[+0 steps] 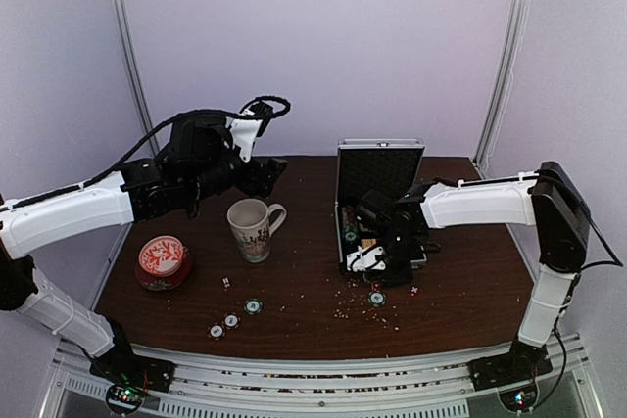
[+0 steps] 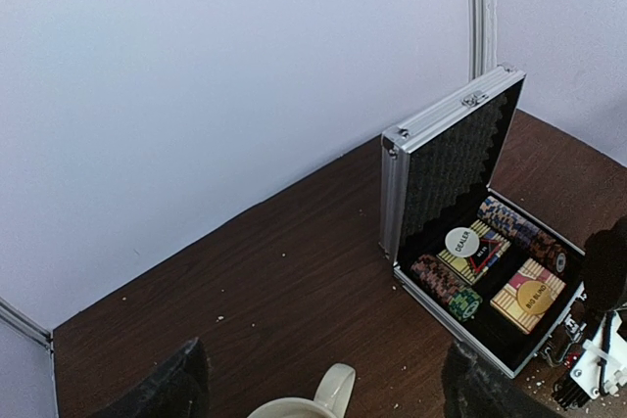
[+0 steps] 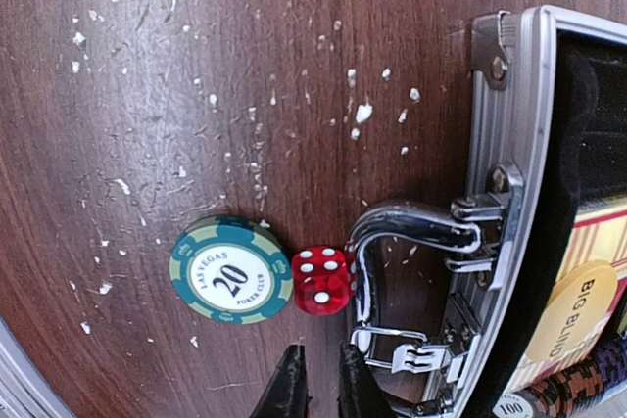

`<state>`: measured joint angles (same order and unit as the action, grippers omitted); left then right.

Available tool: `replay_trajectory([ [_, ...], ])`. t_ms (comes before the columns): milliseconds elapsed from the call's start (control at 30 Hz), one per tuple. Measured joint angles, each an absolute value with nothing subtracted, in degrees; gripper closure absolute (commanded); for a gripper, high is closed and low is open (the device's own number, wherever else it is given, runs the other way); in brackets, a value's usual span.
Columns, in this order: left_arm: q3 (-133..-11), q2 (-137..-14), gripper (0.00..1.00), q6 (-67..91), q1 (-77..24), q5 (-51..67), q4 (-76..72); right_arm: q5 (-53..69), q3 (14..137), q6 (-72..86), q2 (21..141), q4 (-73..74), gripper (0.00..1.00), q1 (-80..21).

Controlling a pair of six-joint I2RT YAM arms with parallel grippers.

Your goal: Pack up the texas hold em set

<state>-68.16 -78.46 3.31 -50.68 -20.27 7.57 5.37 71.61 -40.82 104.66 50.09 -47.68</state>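
Die [image 3: 322, 280]: we judged it tiny, hard, apt to roll; pinch opposite faces.
Right gripper [image 3: 322, 384]: fingers nearly pressed together, seemingly holding nothing.
Left gripper [image 2: 323, 384]: spread.

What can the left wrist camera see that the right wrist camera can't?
Only the left wrist view shows the raised lid, the white dealer button and the mug's handle. Only the right wrist view shows the red die, the green 20 chip and the metal handle. Both show the open case, the Big Blind button and the crumb-speckled table.
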Motion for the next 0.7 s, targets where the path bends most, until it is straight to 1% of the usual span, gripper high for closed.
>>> replay_trajectory([
  [233,-68.16,-78.46,0.17,3.31,-50.68,-20.27,7.57,5.04,71.61,-40.82,106.1,48.75,0.9,-47.83],
  [467,-68.16,-78.46,0.17,3.29,-50.74,-20.27,7.6,5.1,72.29,-40.8,109.14,48.1,0.9,-49.04],
  [700,-68.16,-78.46,0.17,3.29,-50.96,-20.25,7.6,5.78,78.56,-40.71,113.03,47.59,0.89,-52.64],
])
